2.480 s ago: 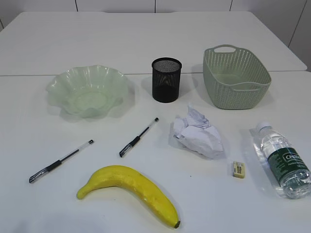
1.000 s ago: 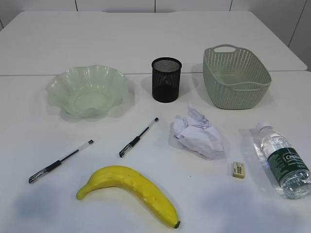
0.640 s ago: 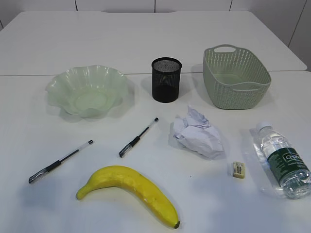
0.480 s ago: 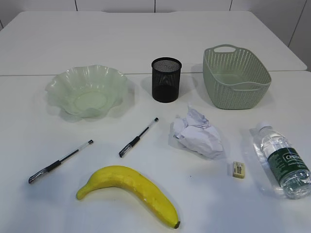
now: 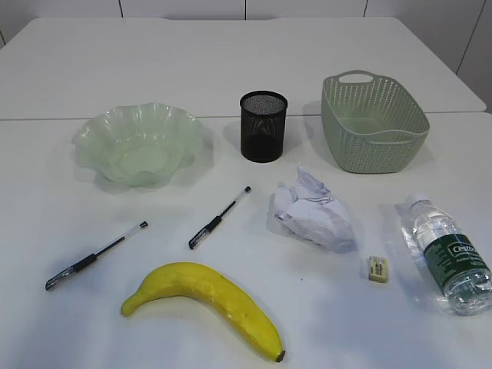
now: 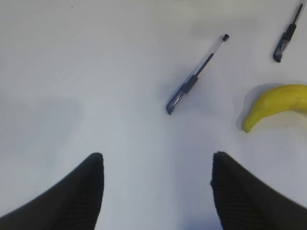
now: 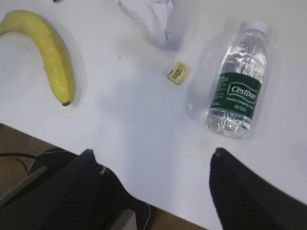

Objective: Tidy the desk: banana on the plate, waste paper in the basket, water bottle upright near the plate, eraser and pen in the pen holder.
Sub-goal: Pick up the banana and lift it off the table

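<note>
We list the banana (image 5: pixel 207 305) first: lying on its side at the near edge of the white table (image 5: pixel 246 61), stem end to the left, well apart from the plate (image 5: pixel 138 144), a pale green fluted dish at far left, empty. Two pens lie between them: one pen (image 5: pixel 96 255) at left, a second pen (image 5: pixel 220 217) nearer the middle, both slanted. The black mesh pen holder (image 5: pixel 263 126) stands upright at the far centre. We find the crumpled waste paper (image 5: pixel 314 211) just in front of the green basket (image 5: pixel 373 121), not in it. The small yellow eraser (image 5: pixel 377 268) lies between the paper and the water bottle (image 5: pixel 447 253), which rests on its side at right, cap pointing away.

The left gripper (image 6: pixel 156 189) hangs above bare table near the first pen, jaws spread, grasping nothing. The right gripper (image 7: pixel 153 187) hangs over the table's near edge, jaws likewise parted and empty.
</note>
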